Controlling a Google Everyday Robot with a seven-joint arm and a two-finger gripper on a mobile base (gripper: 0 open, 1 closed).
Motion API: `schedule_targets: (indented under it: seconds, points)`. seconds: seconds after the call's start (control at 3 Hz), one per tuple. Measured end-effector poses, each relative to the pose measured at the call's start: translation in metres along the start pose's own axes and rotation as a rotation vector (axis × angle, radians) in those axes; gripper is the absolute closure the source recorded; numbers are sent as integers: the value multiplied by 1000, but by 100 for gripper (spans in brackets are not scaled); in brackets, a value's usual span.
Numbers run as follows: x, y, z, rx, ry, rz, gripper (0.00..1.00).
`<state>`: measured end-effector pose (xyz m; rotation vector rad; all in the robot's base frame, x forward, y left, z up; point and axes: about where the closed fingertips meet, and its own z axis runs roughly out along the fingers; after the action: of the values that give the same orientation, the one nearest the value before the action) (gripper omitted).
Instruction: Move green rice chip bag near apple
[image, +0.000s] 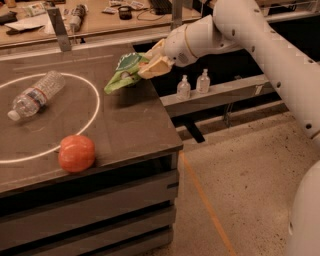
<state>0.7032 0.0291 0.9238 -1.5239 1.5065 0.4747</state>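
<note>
Claw (146, 65) grips green rice chip bag (123, 73) above table (130, 120).

claw (143, 68) over table (125, 117) far edge, hiding part of green rice chip bag (121, 76) | arm (280, 65) cut off at frame edge

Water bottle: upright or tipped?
Tipped: the water bottle lies on its side, while the gripper grips the green rice chip bag by the table's back-right corner.
</note>
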Motion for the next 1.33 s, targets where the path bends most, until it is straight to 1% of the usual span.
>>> schedule_targets:
  seconds: [0.33, 0.67, 1.0, 1.33]
  points:
    - [-4, 53, -28, -62, 13, -10, 100]
    - [-4, 53, -28, -62, 13, -10, 100]
    - [-5, 57, -26, -80, 3, -29, 100]
    - [-5, 66, -31, -89, -17, -53, 100]
